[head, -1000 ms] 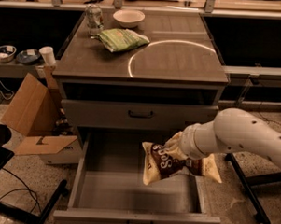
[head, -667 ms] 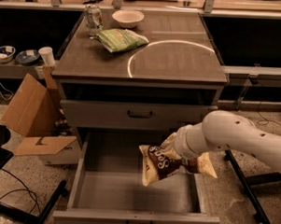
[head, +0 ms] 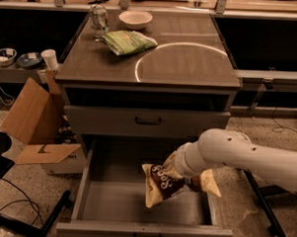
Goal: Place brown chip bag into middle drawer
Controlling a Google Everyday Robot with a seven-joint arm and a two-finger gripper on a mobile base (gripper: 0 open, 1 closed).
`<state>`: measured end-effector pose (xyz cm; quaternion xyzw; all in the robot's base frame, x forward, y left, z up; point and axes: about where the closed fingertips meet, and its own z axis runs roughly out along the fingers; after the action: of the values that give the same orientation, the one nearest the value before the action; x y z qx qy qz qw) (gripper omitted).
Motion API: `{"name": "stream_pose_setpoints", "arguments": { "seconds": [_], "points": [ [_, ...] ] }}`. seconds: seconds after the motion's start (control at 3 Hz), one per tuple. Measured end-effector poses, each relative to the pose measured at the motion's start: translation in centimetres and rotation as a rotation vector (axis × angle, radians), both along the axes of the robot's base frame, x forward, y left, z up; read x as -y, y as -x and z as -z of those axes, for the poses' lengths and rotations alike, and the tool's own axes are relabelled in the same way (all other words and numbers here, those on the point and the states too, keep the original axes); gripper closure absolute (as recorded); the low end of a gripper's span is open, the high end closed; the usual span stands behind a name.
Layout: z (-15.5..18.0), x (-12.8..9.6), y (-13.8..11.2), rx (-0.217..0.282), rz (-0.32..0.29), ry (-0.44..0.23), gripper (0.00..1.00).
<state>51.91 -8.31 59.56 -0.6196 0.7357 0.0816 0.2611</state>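
Note:
The brown chip bag (head: 166, 185), dark brown with cream-yellow ends and white lettering, hangs tilted over the right part of the open middle drawer (head: 115, 203). The drawer is pulled out, a deep grey box with a bare flat floor. My gripper (head: 178, 172) at the end of the white arm, reaching in from the right, holds the bag by its upper middle at about the height of the drawer's rim. The bag's right end sticks out past the arm near the drawer's right wall.
The closed upper drawer front (head: 147, 121) with a black bar handle is above. On the cabinet top lie a green chip bag (head: 128, 41), a white bowl (head: 135, 19) and a can (head: 98, 19). An open cardboard box (head: 32, 120) stands left of the cabinet.
My arm has moved left with the bag, carrying it further over the inside of the drawer. The bag stays held in the same tilted pose.

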Motion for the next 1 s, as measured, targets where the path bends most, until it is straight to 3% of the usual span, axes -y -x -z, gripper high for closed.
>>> {"name": "stream_pose_setpoints", "arguments": {
  "seconds": [0.33, 1.0],
  "points": [
    [2.51, -1.72, 2.20, -0.039, -0.010, -0.022, 1.00],
    [2.82, -2.06, 2.58, -0.041, -0.016, -0.025, 0.59]
  ]
}}
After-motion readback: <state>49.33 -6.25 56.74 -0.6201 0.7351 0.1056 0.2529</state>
